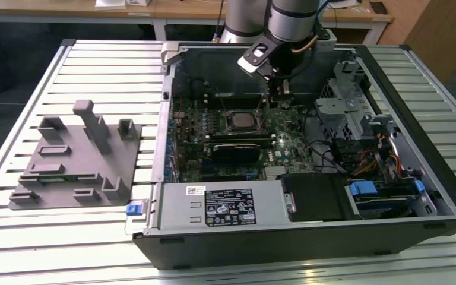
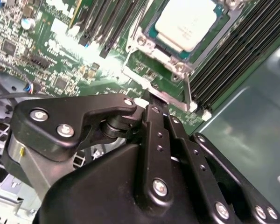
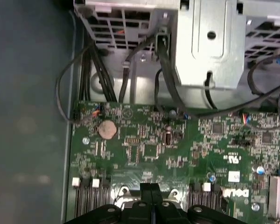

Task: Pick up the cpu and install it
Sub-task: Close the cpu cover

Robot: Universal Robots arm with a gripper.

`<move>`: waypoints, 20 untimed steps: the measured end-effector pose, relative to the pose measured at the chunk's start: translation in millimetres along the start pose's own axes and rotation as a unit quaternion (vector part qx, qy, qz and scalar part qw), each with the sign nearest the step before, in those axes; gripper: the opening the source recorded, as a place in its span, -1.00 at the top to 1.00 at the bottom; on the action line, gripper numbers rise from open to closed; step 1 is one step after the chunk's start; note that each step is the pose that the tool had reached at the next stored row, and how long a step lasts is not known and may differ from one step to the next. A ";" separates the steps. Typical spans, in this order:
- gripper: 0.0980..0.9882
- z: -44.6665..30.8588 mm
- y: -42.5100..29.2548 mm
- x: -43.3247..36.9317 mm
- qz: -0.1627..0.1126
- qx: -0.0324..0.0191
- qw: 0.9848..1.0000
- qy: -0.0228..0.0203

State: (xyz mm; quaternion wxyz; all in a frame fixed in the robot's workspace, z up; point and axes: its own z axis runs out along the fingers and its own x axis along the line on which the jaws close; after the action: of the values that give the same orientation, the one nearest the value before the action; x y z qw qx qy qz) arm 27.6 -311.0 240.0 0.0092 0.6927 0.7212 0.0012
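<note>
White label (image 1: 220, 205) on grey box (image 1: 269, 205), faint marks on cpu (image 2: 189, 23) top: none readable. Motherboard silkscreen: readable in part, "DELL".

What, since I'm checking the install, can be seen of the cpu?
The cpu is a small thin square chip with a pale silvery-white metal top. It lies flat in the metal-framed socket on the green motherboard, between rows of black memory slots. The frame borders its edges. The end effector, shut, sits beside the socket, not touching the chip.
</note>
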 end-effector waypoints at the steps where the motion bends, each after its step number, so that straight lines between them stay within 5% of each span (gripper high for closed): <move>1: 0.98 0.3 -1.6 0.1 0.000 0.000 1.000 0.000; 20: 0.98 12.4 -22.2 1.5 0.000 0.000 1.000 0.000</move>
State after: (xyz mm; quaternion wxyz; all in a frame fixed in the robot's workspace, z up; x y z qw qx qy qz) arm 5.6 -310.6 227.3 0.0093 0.6927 0.7212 0.0011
